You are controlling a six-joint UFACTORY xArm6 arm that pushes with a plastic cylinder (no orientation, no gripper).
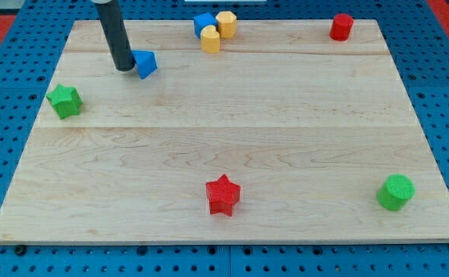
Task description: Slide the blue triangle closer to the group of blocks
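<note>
Resting on the pale wooden worktop (pixel 232 138) near its top-left corner, my tip (pixel 124 68), the lower end of the straight dark rod, stands just at the left side of the small blue plastic triangle block (pixel 146 63), touching it or very nearly so. This tool is a plain rod with no jaws, so it neither parts nor clamps on anything. The blue triangle lies near the top edge, to the left of a tight group of three blocks at the middle of that edge: a blue cube-like block (pixel 204 23), a yellow hexagonal block (pixel 226 23) and a yellow rounded block (pixel 210 38), all pressed against one another. A gap of bare wood separates the triangle from this group. A red cylinder (pixel 341 27) sits by the top-right corner, a green star (pixel 64 101) at the left edge, a red star (pixel 223 195) near the middle of the bottom edge, and a green cylinder (pixel 395 191) near the bottom-right corner.
</note>
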